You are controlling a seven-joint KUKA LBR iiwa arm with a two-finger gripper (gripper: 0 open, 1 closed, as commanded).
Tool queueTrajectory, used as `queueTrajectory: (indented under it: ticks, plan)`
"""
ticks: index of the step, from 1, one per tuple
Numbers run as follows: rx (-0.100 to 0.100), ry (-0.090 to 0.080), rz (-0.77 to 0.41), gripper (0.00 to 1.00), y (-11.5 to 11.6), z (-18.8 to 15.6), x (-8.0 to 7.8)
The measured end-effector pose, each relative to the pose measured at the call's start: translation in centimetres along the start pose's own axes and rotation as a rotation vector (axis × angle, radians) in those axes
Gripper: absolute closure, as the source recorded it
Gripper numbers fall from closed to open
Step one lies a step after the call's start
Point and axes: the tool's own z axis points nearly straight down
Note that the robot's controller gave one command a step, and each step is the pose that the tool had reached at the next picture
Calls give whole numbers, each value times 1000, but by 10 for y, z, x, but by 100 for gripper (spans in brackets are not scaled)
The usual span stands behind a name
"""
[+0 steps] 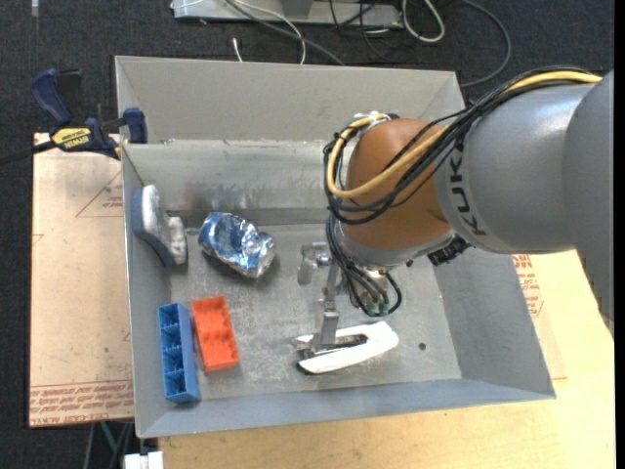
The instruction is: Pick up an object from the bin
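Observation:
My gripper (pixel 320 299) hangs under the arm's orange cover, low in the middle of the bin, and looks open, with two grey fingers apart and nothing between them. The lower fingertip (pixel 328 328) comes down at the left end of a white, elongated, flat object (pixel 354 349) lying near the bin's front wall. The upper fingertip (pixel 312 261) stands over bare bin floor. A crumpled blue and silver foil wad (pixel 235 244) lies to the left of the gripper, apart from it.
An orange toy brick (pixel 215 334) and a blue toy brick (pixel 179 352) lie side by side at the front left. A grey metal piece (pixel 160 229) rests against the left wall. The arm and its cables cover the bin's upper right part.

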Motion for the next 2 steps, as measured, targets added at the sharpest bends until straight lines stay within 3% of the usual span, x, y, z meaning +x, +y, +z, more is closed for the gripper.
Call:
queueTrajectory:
  ticks: [1,2]
  plan:
    - [-1,-7,3,0,-1,-4,-2]
    - [0,-1,-215,0,-76,78,25]
